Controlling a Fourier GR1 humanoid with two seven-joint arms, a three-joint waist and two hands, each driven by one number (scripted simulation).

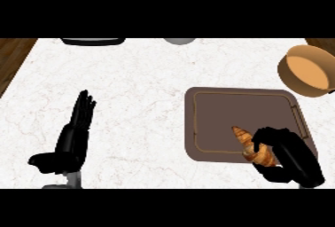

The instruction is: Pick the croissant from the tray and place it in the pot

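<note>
Head view: brown tray [216,119] sits on white marble counter [131,88], at about 4 o'clock from the view's middle. Only a croissant [251,145] is in it, lying in the tray's 5 o'clock corner, pointed tip toward 11 o'clock. Right hand [288,153] is over that corner, fingers curled round the croissant's lower end, gripping it; the lower part of the pastry is partly hidden by the hand. Croissant looks to be at tray level, can't tell if lifted. Orange-tan pot [307,70] at 2 o'clock, right next to the tray, tilted look, inside shows nothing but its own floor. Left hand [71,137] at 8 o'clock on bare counter, fingers straight and pointing to 12, thumb out to the side, holding nothing. Dark object [93,41] and grey round object [178,41] cut off at the 12 o'clock edge, can't identify. Wood strip [13,57] at 10 o'clock.
</note>
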